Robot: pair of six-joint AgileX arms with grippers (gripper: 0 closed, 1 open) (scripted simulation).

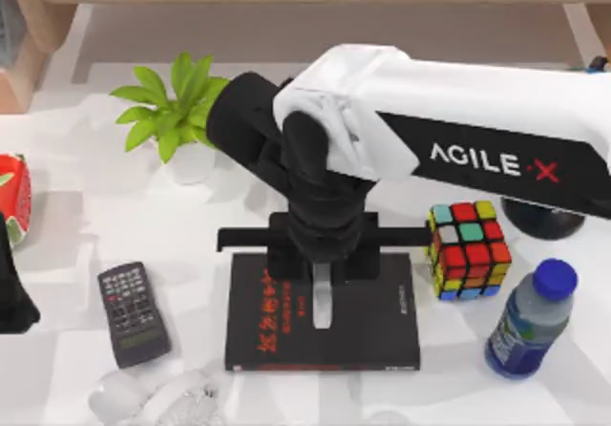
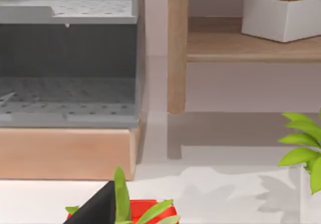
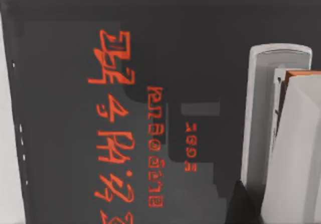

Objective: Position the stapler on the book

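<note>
— Counting what sits on the table, what do you have?

— One book, black with red characters, lying flat near the front middle. One stapler, pale grey, over the book's cover near its centre. One dark remote control to the book's left, one colour cube to its right, one blue-capped bottle further right near the front, one potted plant toward the back left, and one red item at the left edge. Something pale and glassy lies at the front left.

— Where is your pincer?

— My right gripper hangs over the book's back half, right at the stapler. From my right wrist view the stapler shows against the cover. Whether my fingers are apart or clamped on it, I cannot tell. My left arm is parked at the table's left edge.

— Edges and room?

— The stapler is well inside every edge of the book. The remote is just beside the book's left edge, apart from it; the cube is near its right back corner. Open white table lies between the plant and the book.
</note>
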